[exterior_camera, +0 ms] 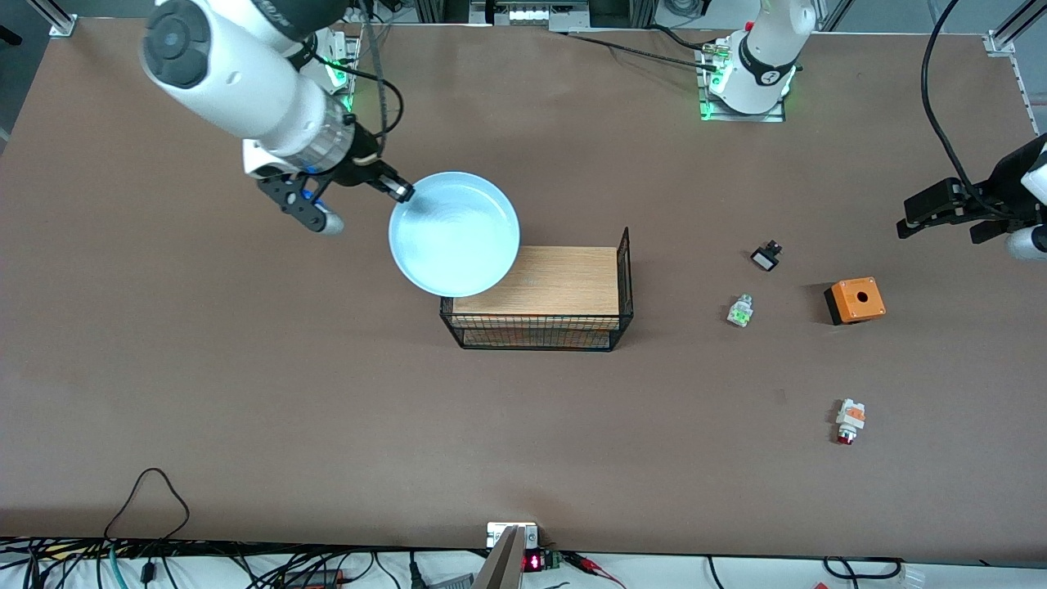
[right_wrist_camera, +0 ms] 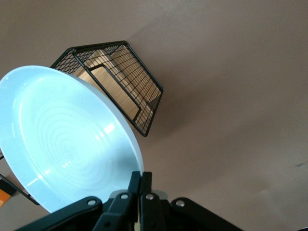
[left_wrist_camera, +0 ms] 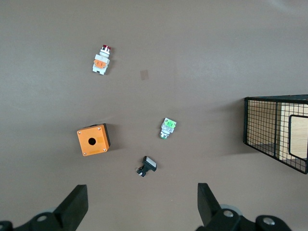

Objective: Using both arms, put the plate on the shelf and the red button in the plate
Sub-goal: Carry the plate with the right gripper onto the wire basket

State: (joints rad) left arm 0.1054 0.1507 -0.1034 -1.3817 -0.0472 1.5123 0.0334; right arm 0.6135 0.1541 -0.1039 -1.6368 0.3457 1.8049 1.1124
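plate (exterior_camera: 454, 233) hangs over the wire basket (exterior_camera: 540, 331), pinched at its rim by the right claw (exterior_camera: 400, 190). left claw (left_wrist_camera: 139, 207) waits wide open, holding nothing, over the bench (exterior_camera: 245, 409) edge at the left arm's end.

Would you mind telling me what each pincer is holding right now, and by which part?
The right pincer grips the plate by its rim, over the wire rack's end. The left pincer is open and holds nothing.

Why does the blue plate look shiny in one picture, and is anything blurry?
Right wrist view: the plate, pinched at its rim by the right pincer, shows small white glints of glare. Front view: the rack casts a soft shadow. Left wrist view: the left pincer fingers look slightly soft.
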